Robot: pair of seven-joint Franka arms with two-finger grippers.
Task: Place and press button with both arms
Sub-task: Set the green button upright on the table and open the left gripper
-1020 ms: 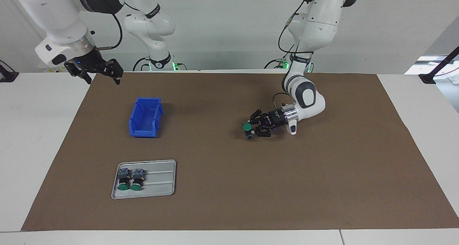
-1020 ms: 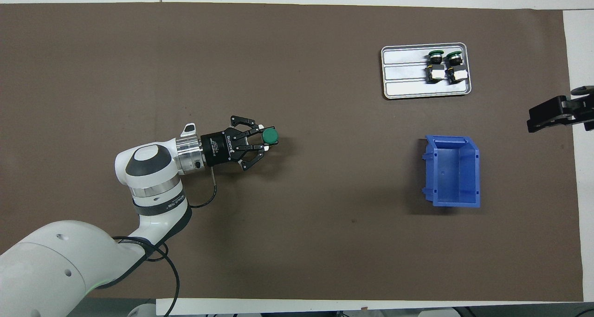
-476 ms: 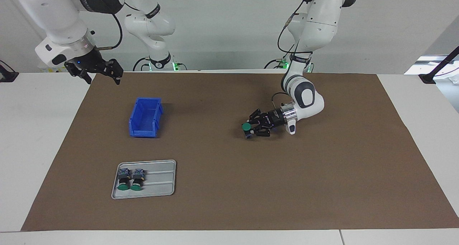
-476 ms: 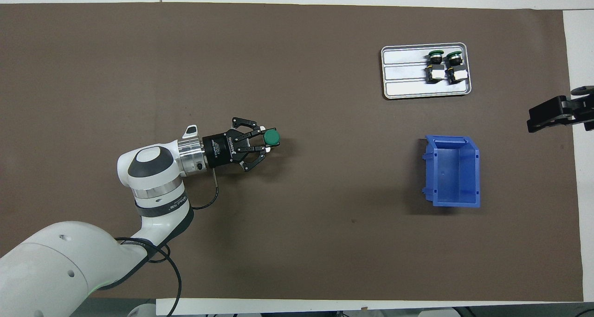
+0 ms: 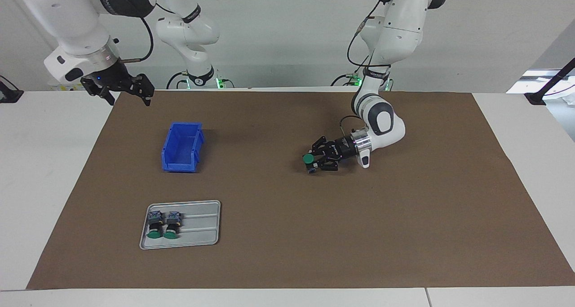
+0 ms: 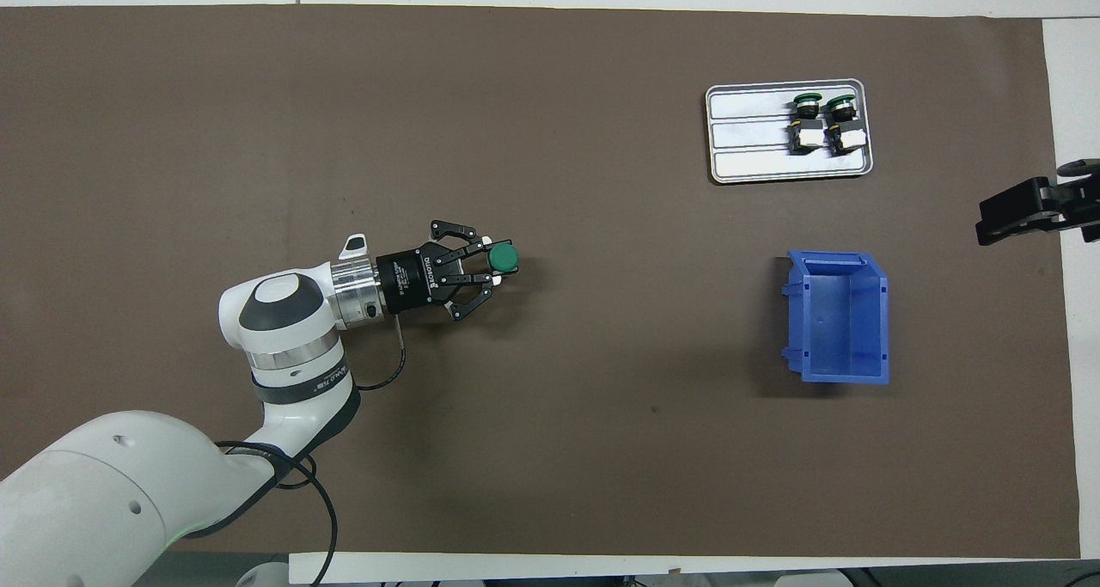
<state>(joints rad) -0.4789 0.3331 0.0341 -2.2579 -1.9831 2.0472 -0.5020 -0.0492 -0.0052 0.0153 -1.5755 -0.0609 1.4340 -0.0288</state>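
- Gripping the button [image 5: 308, 160] with my left gripper [image 5: 314, 161], I hold it low at the middle of the brown mat [image 5: 287, 253], green cap up and its blue-grey body at the mat; I cannot tell whether the body touches the surface.
- Seen in the overhead view, my left gripper [image 6: 491, 267] lies almost level and points toward three o'clock, with the button [image 6: 503, 259] at the fingertips.
- Over at my right arm's end of the table, my right gripper [image 5: 120, 91] hangs in the air above the mat's edge, waiting; its fingers stand spread with nothing between them.
- From the held button, the blue bin [image 6: 838, 316] sits at about three o'clock in the overhead view, well apart from it.
- At about two o'clock lies the metal tray [image 6: 748, 153], farther from me than the bin.
- Two more green-capped buttons [image 6: 823, 123] lie side by side in the tray, at its end toward my right arm.
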